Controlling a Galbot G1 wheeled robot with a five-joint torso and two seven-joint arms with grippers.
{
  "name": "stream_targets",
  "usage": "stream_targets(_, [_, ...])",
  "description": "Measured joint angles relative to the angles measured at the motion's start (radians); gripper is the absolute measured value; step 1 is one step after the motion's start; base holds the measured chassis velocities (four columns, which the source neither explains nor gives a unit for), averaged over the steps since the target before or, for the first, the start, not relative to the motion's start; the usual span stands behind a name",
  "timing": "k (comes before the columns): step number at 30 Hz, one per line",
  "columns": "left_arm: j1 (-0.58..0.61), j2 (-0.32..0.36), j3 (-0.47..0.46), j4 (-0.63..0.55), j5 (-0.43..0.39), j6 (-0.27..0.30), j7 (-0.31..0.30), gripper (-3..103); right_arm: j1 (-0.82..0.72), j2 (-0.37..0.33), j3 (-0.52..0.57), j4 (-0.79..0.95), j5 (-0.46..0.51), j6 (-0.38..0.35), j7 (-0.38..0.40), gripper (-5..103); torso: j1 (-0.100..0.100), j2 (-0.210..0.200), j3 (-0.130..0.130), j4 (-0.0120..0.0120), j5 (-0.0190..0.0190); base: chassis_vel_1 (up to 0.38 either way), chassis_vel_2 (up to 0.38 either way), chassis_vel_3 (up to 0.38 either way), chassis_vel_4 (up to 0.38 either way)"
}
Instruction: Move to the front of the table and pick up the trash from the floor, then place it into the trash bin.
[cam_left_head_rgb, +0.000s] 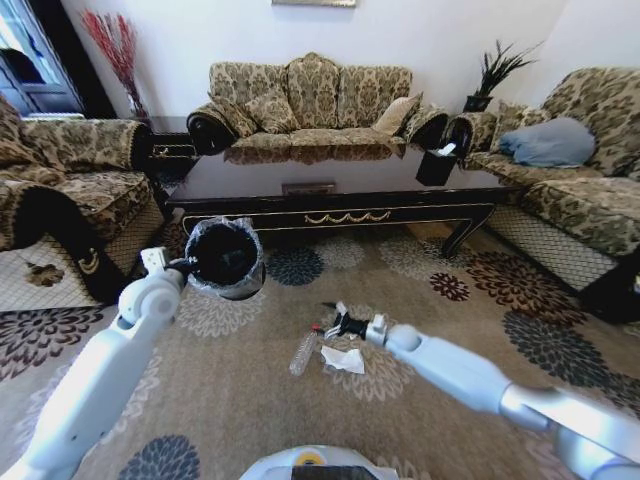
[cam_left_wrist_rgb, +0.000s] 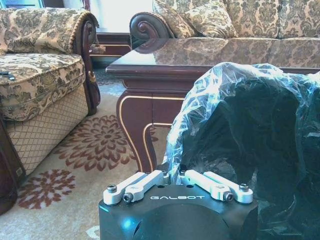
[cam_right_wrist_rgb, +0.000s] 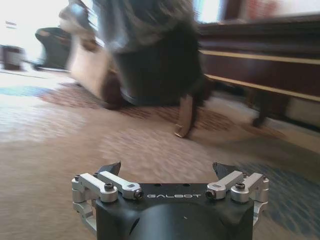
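Left gripper (cam_left_head_rgb: 186, 266) holds trash bin (cam_left_head_rgb: 224, 258) by its rim; right gripper (cam_left_head_rgb: 333, 322), fingers wide, is over the trash (cam_left_head_rgb: 342, 359) on floor (cam_left_head_rgb: 240, 380); next: descend and grasp.

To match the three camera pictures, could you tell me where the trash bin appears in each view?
Head view: trash bin left of centre, in front of the table, at the left gripper.
Left wrist view: close up just beyond the jaws, its bagged rim before the table's corner.
Right wrist view: beyond the right gripper, a blurred dark shape, probably the bin, beside the table.
Shared landmark: the table's gold-lined front rail.
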Motion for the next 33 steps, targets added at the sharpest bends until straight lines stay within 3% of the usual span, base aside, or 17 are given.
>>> stream_targets(3, [0.009, -0.006, -0.021, -0.011, 0.000, 0.000, -0.001, 2, -0.002, 0.031, -0.067, 0.028, 0.066, -0.079, 0.318, 100, 0.000, 0.000, 0.000, 0.0000, 0.0001, 0.000, 0.000, 0.000, 0.000])
stream_targets(4, [0.009, -0.006, -0.021, -0.011, 0.000, 0.000, -0.001, 2, -0.002, 0.031, -0.067, 0.028, 0.066, -0.079, 0.318, 100, 0.000, 0.000, 0.000, 0.0000, 0.0001, 0.000, 0.000, 0.000, 0.000])
stream_targets(7, [0.009, -0.013, -0.030, -0.013, 0.000, 0.000, -0.001, 2, -0.003, 0.058, -0.096, 0.046, 0.159, -0.139, 0.490, 100, 0.000, 0.000, 0.000, -0.0003, 0.0000, 0.000, 0.000, 0.000, 0.000])
stream_targets(9, [0.006, -0.020, -0.032, -0.013, 0.000, 0.000, -0.001, 2, 0.000, 0.089, -0.119, 0.075, 0.274, -0.196, 0.627, 100, 0.000, 0.000, 0.000, -0.0004, -0.0001, 0.000, 0.000, 0.000, 0.000])
stream_targets(10, [0.006, -0.020, -0.032, -0.013, 0.000, 0.000, -0.001, 2, 0.000, 0.089, -0.119, 0.075, 0.274, -0.196, 0.627, 100, 0.000, 0.000, 0.000, -0.0004, -0.0001, 0.000, 0.000, 0.000, 0.000])
stream_targets(12, [0.000, -0.027, -0.032, -0.011, 0.000, 0.000, -0.001, 2, 0.007, 0.140, -0.132, 0.107, 0.404, -0.295, 0.813, 100, 0.000, 0.000, 0.000, -0.0003, 0.0000, 0.000, 0.000, 0.000, 0.000])
stream_targets(14, [-0.005, -0.031, -0.033, -0.008, 0.002, 0.000, 0.000, 2, 0.018, 0.197, -0.144, 0.119, 0.500, -0.379, 0.936, 100, 0.000, 0.000, 0.000, -0.0001, 0.0001, 0.000, 0.000, 0.000, 0.000])
stream_targets(16, [-0.006, -0.031, -0.033, -0.007, 0.002, 0.000, 0.000, 2, 0.025, 0.212, -0.152, 0.120, 0.520, -0.400, 0.960, 100, 0.000, 0.000, 0.000, 0.0000, 0.0002, 0.000, 0.000, 0.000, 0.000])
stream_targets(21, [0.006, -0.034, -0.048, -0.005, 0.007, 0.000, 0.004, 2, 0.088, 0.319, -0.203, 0.135, 0.726, -0.579, 1.196, 100, 0.000, 0.000, 0.000, 0.0000, 0.0000, 0.000, 0.000, 0.000, 0.000])
stream_targets(23, [0.010, -0.034, -0.053, -0.005, 0.008, 0.000, 0.005, 2, 0.101, 0.334, -0.212, 0.145, 0.776, -0.608, 1.228, 100, 0.000, 0.000, 0.000, 0.0001, -0.0001, 0.000, 0.000, 0.000, 0.000])
stream_targets(25, [0.015, -0.034, -0.063, -0.005, 0.015, -0.002, 0.005, 2, 0.120, 0.353, -0.239, 0.156, 0.826, -0.628, 1.247, 100, 0.000, 0.000, 0.000, 0.0001, -0.0001, 0.000, 0.000, 0.000, 0.000])
stream_targets(33, [0.032, -0.028, -0.081, -0.017, 0.018, -0.005, 0.008, 2, 0.091, 0.394, -0.233, 0.092, 0.820, -0.627, 1.231, 100, 0.000, 0.000, 0.000, -0.0001, 0.0000, 0.000, 0.000, 0.000, 0.000])
